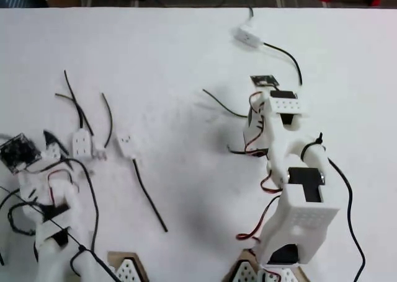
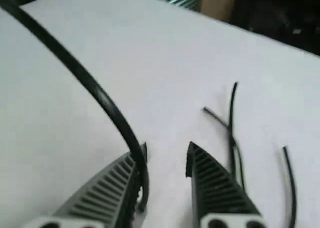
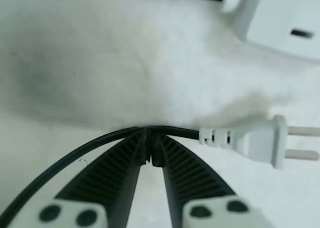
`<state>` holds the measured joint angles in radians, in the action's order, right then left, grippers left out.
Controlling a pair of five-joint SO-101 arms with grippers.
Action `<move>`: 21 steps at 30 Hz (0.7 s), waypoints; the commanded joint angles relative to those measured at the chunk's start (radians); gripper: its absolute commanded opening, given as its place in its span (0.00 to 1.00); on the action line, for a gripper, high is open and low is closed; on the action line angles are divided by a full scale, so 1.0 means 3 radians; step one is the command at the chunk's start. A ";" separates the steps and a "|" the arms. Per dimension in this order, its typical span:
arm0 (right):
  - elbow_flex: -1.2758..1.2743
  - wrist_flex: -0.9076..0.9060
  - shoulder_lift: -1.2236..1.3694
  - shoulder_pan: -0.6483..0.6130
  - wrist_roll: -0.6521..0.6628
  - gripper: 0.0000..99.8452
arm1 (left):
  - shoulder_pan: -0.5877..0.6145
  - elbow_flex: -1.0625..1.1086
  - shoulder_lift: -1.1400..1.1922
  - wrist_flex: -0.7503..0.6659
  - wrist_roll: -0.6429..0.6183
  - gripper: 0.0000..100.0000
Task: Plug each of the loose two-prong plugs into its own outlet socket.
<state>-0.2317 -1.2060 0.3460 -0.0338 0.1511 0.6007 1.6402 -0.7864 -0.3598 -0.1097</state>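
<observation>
A far outlet (image 1: 248, 36) lies near the worktop's (image 1: 173, 59) far edge, about midway along. A second outlet (image 1: 81, 142) and a third outlet (image 1: 126, 144) lie side by side towards the left edge, loose wires (image 1: 77, 105) behind them. The right tool (image 3: 150, 148) pinches a cord (image 3: 90, 148) just behind its plug (image 3: 255, 140), near a fourth outlet. The left tool (image 2: 165, 158) sits by the left edge.

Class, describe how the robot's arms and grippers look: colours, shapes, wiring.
The right arm and left arm are white, blocky shells with black motors and looping red and black wires. The left gripper and right gripper have dark, ribbed, tapering fingers.
</observation>
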 commanded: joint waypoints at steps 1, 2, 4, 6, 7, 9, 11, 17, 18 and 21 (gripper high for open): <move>0.0041 0.0064 0.0049 -0.0033 -0.0010 0.02 | -0.0233 -0.0358 -0.0018 -0.0097 -0.0072 0.11; 0.0041 0.0064 0.0049 -0.0033 -0.0010 0.02 | -0.0253 -0.0419 -0.0018 0.0015 -0.0072 0.12; 0.0041 0.0064 0.0049 -0.0033 -0.0010 0.02 | -0.0243 -0.0511 -0.0018 0.0307 -0.0077 0.16; 0.0041 0.0064 0.0049 -0.0038 -0.0010 0.02 | -0.0187 -0.0578 -0.0023 0.0588 -0.0077 0.22; 0.0041 0.0064 0.0049 -0.0038 -0.0010 0.02 | -0.0110 -0.0583 -0.0038 0.0701 -0.0077 0.24; 0.0041 0.0064 0.0049 -0.0038 -0.0010 0.02 | 0.0038 -0.0629 -0.0043 0.0854 0.0026 0.24; 0.0041 0.0064 0.0049 -0.0038 -0.0005 0.02 | 0.0187 -0.0634 -0.0043 0.0941 0.0353 0.24; 0.0041 0.0069 0.0049 -0.0043 -0.0005 0.02 | 0.0545 -0.0721 -0.0043 0.1146 0.1202 0.24; 0.0041 0.0069 0.0049 -0.0043 -0.0005 0.02 | 0.0570 -0.0783 -0.0043 0.1268 0.1325 0.24; 0.0041 0.0064 0.0049 -0.0043 0.0072 0.02 | 0.0580 -0.1156 -0.0018 0.1918 0.1642 0.24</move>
<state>-0.2317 -1.2060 0.3460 -0.0338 0.1511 0.7633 1.4208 -0.7848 0.0683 0.2984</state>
